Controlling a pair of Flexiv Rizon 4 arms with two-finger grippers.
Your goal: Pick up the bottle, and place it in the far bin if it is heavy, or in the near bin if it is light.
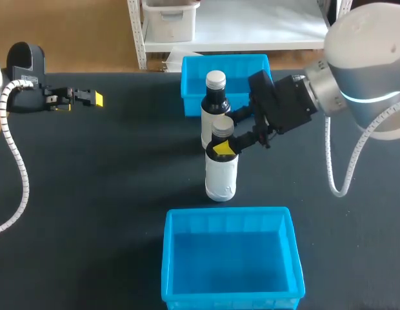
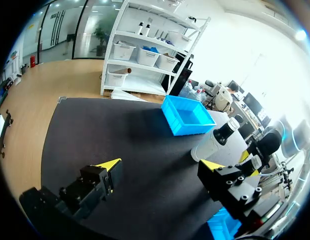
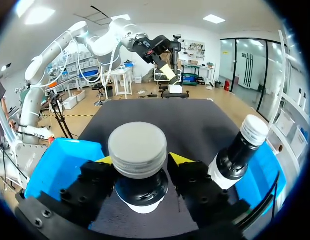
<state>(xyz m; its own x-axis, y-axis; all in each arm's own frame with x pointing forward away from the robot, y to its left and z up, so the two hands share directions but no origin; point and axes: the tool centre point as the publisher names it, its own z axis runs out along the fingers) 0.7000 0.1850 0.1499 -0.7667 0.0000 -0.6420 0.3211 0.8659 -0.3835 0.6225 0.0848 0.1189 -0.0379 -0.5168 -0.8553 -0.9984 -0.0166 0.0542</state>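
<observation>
1. Dark tabletop (image 1: 90, 194) is seen w/ four items on it.
2. Blue far bin (image 1: 193, 68) is set at far edge, blue near bin (image 1: 168, 271) at near edge.
3. Btwn bins, far bottle (image 1: 215, 97) and near bottle (image 1: 220, 174) are stood upright, close together.

**Lighting: bright, even, from overhead**

Head view was well lit. The table (image 1: 90, 194) read matte dark, and the bottle (image 1: 220, 174) threw a faint, soft shadow to its left. The right arm's white shell (image 1: 371, 45), upper right, was nearly blown out. In the left wrist view, glare washed out the wall past the far bin (image 2: 187, 116).
</observation>
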